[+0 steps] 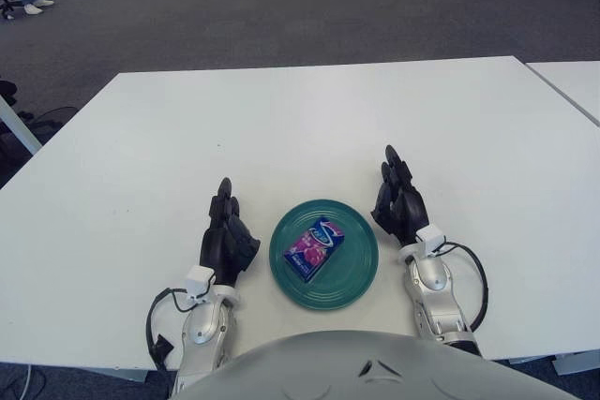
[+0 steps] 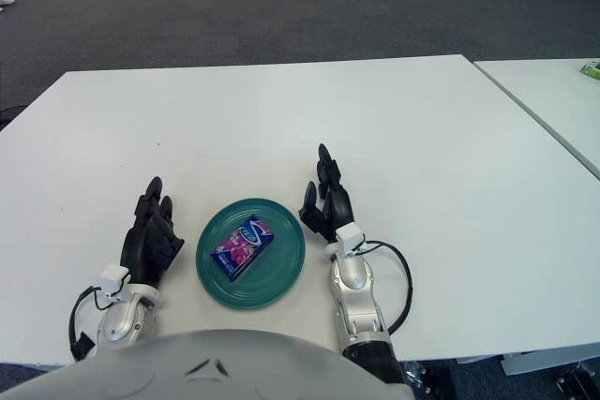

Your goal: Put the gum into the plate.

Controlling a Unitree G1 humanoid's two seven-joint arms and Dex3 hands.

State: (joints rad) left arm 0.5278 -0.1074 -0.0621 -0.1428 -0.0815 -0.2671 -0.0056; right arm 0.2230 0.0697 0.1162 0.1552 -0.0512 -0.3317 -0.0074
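A blue and pink pack of gum [image 1: 315,248] lies flat inside the round green plate [image 1: 352,278] near the table's front edge. My left hand [image 1: 227,229] shows just left of the plate, fingers stretched forward, holding nothing. My right hand [image 1: 397,196] shows just right of the plate, fingers also stretched forward and empty. Neither hand touches the gum or the plate.
The white table [image 1: 300,128] stretches far ahead and to both sides. A second white table [image 1: 572,81] adjoins at the right with a narrow gap. Grey carpet lies beyond. A cable loops by each wrist.
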